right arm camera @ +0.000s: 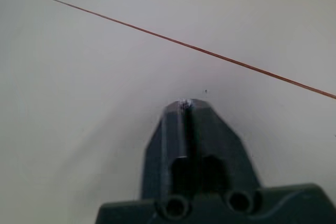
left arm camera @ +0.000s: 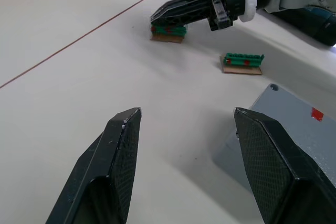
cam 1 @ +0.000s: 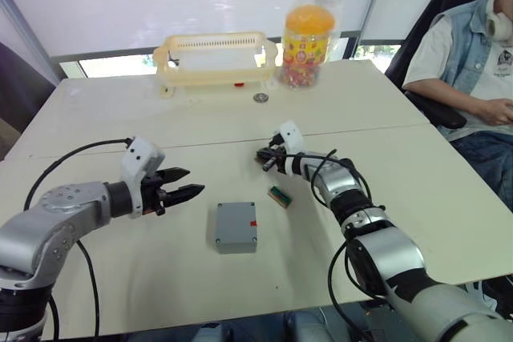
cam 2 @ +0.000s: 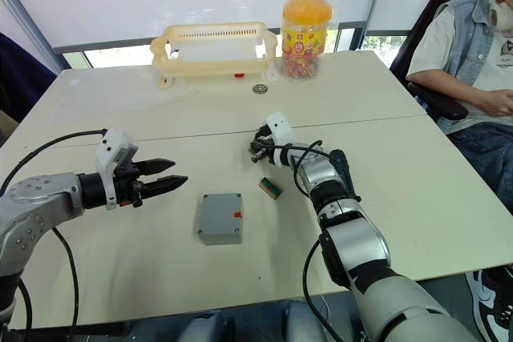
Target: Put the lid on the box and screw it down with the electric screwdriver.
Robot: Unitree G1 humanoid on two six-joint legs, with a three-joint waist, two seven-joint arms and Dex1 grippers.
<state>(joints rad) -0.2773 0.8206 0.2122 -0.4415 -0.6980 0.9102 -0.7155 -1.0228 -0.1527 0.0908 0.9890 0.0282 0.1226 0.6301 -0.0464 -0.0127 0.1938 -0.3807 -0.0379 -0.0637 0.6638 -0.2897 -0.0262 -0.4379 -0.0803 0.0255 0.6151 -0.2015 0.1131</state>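
Now the box [cam 1: 236, 227] sits near the table's front edge with its lid [left arm camera: 294, 129] apparently on. The left gripper [cam 1: 183, 183] hovers beside it, fingers apart. The right gripper [left arm camera: 160, 17], fingers together, rests near a green block [cam 1: 279, 195]. Next it needs a screwdriver, held square over a corner.

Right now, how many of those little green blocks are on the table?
2. One block lies on the table beyond the box; the other block sits at the right tool's tip. Others may be hidden.
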